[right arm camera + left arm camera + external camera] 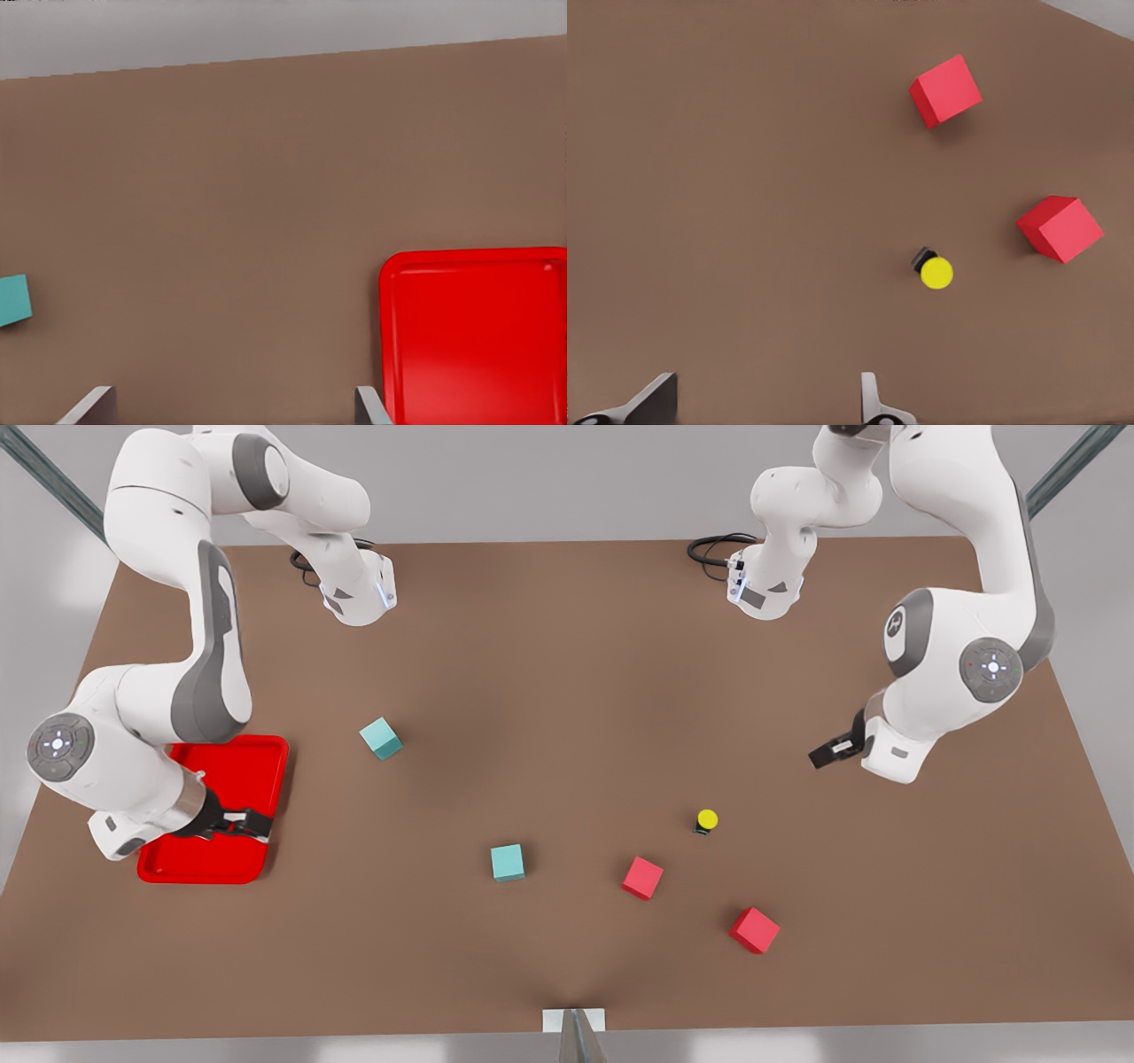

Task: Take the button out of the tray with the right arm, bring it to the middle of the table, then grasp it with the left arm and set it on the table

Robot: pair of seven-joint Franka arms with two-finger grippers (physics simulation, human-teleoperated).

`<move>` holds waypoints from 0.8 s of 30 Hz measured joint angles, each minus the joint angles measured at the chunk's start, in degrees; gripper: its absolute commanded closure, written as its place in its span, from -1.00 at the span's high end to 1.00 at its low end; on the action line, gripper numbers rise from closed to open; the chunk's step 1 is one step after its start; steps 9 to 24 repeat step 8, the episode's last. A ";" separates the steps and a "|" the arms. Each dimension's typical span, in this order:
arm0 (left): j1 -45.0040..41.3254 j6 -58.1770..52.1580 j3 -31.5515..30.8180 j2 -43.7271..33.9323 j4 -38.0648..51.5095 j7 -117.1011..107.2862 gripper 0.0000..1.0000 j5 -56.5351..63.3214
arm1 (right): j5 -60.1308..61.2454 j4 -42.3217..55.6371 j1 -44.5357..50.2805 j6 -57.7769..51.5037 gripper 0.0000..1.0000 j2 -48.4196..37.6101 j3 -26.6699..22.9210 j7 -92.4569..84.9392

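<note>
One button [706,820], with a round yellow cap on a dark body, stands on the brown table [549,673] toward the front view's right, clear of the tray and apart from everything else. In the left wrist view the button [934,270] lies on bare tabletop beyond the fingertips [871,398], with nothing between them.

The left gripper [826,754] hangs off the arm on the front view's right, well apart from the button; its fingers stand wide apart and hold nothing. The right gripper [252,823] hovers by the right edge of the one red tray [266,757] on the front view's left. Its fingers [370,407] look spread in the right wrist view, though only their tips show, and nothing sits between them. The tray [478,336] floor seen there is bare.

Four cubes lie on the table. Two are teal: one [381,738] near the tray, one [508,862] nearer the middle front. Two are red: one [642,878] just beside the button's front, one [754,930] farther toward the front edge.
</note>
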 measured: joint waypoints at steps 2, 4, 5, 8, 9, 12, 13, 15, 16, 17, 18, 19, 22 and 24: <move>0.02 0.66 0.01 0.18 0.12 3.30 1.00 0.28 | 0.16 0.06 -1.08 -0.08 1.00 -0.12 0.03 -0.05; 0.10 1.12 0.01 0.23 0.15 6.25 1.00 0.45 | 0.76 0.09 -2.26 -0.31 1.00 -0.39 0.22 -0.09; 0.12 1.29 0.01 0.24 0.15 7.60 1.00 0.50 | 0.97 0.06 -2.41 -0.58 1.00 -0.40 0.28 -0.11; 0.12 1.66 0.01 0.25 0.16 11.25 1.00 0.59 | 1.34 -0.35 -1.90 -1.19 1.00 -0.17 0.46 -0.08; 0.12 1.66 0.01 0.25 0.16 11.25 1.00 0.59 | 1.34 -0.35 -1.90 -1.19 1.00 -0.17 0.46 -0.08; 0.12 1.66 0.01 0.25 0.16 11.25 1.00 0.59 | 1.34 -0.35 -1.90 -1.19 1.00 -0.17 0.46 -0.08; 0.12 1.66 0.01 0.25 0.16 11.25 1.00 0.59 | 1.34 -0.35 -1.90 -1.19 1.00 -0.17 0.46 -0.08; 0.12 1.66 0.01 0.25 0.16 11.25 1.00 0.59 | 1.34 -0.35 -1.90 -1.19 1.00 -0.17 0.46 -0.08; 0.12 1.66 0.01 0.25 0.16 11.25 1.00 0.59 | 1.34 -0.35 -1.90 -1.19 1.00 -0.17 0.46 -0.08; 0.12 1.66 0.01 0.25 0.16 11.25 1.00 0.59 | 1.34 -0.35 -1.90 -1.19 1.00 -0.17 0.46 -0.08; 0.12 1.66 0.01 0.25 0.16 11.25 1.00 0.59 | 1.34 -0.35 -1.90 -1.19 1.00 -0.17 0.46 -0.08; 0.12 1.66 0.01 0.25 0.16 11.25 1.00 0.59 | 1.34 -0.35 -1.90 -1.19 1.00 -0.17 0.46 -0.08; 0.12 1.66 0.01 0.25 0.16 11.25 1.00 0.59 | 1.34 -0.35 -1.90 -1.19 1.00 -0.17 0.46 -0.08; 0.12 1.66 0.01 0.25 0.16 11.25 1.00 0.59 | 1.34 -0.35 -1.90 -1.19 1.00 -0.17 0.46 -0.08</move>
